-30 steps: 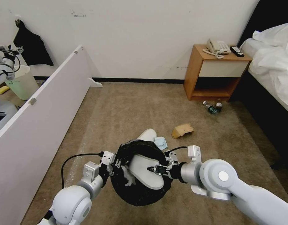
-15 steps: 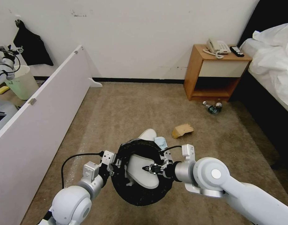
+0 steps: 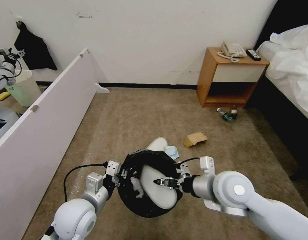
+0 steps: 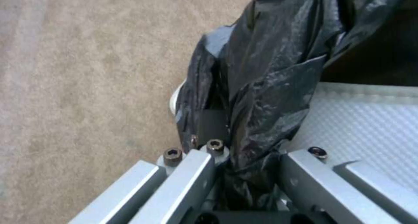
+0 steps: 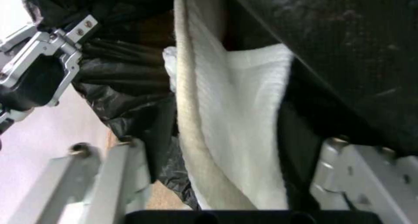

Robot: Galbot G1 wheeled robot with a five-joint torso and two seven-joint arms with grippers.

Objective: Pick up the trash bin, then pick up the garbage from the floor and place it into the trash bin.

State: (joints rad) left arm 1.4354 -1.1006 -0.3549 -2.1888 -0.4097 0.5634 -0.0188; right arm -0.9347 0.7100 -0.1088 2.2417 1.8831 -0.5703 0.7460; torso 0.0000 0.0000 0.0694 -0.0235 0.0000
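The trash bin, lined with a black bag, hangs just above the carpet. My left gripper is shut on its left rim; up close the bag is pinched between the fingers. A white slipper lies slanted inside the bin, and my right gripper is opening around it from the right. The slipper's edge runs between that gripper's pads. Still on the floor are a second slipper, a light-blue cloth, a brown cardboard piece and plastic bottles.
A long white board fences the left side, with a pale bucket behind it. A wooden nightstand with a phone and a remote stands at the back right beside the bed. Open carpet lies ahead.
The right gripper pushed left, then drew back a little, and the slipper now sits lower and more slanted in the bin. The left arm and bin barely moved.
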